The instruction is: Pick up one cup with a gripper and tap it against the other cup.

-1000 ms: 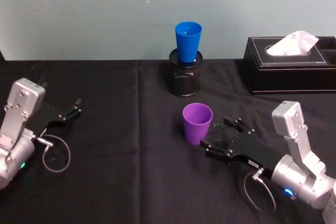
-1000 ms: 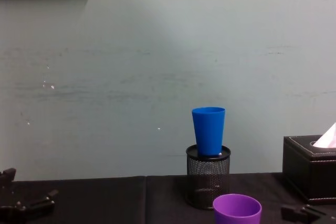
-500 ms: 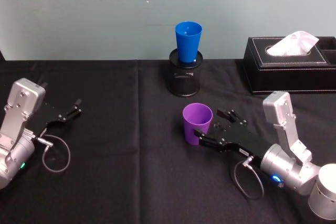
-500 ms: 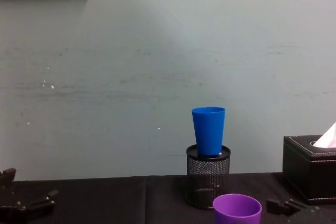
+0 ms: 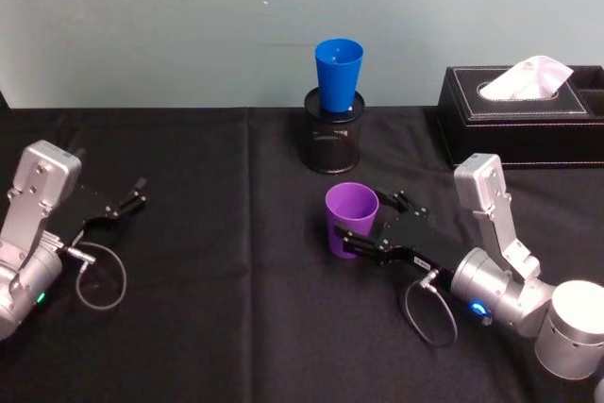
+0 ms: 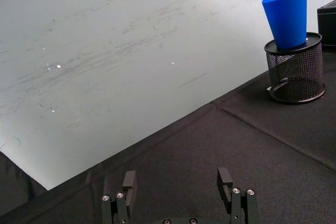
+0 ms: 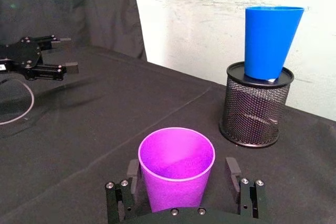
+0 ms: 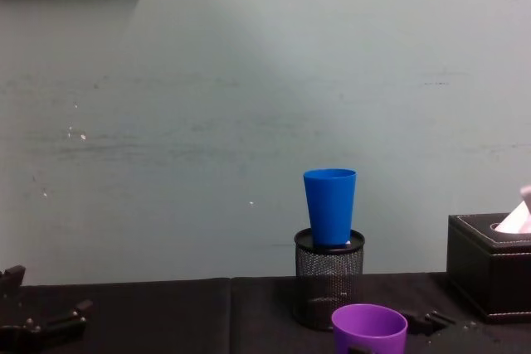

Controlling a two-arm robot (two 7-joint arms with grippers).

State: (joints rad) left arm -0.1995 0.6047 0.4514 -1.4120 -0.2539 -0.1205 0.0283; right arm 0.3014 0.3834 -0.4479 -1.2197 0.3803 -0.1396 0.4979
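- Right now the right arm reaches low across the black-clothed table from the right side. Its silver cylindrical wrist lies nearly level, and its long black jaws point left towards the middle.
- The right gripper has the purple plastic tumbler standing upright between its jaws. One jaw runs along the near side of the cup and the other along the far side.
- From the right wrist view, the right gripper is spread wider than the cup's lower body. A little dark cloth shows between each finger and the purple wall, so it brackets the tumbler without clamping it.
- The purple tumbler sits on the cloth with its mouth up, and its rim shows low in the chest view.
- Behind it, well apart and nearer the wall, the bright blue plastic tumbler stands upright. Its base sits on the flat, closed end of an upturned black wire-mesh pen holder.
- A black leather-look tissue box stands to the right of the pen holder, near the wall.
- Over on the left, the left arm rests folded at the table's edge. The left gripper lies just above the cloth with its fingers apart, holding nothing and far from both cups.
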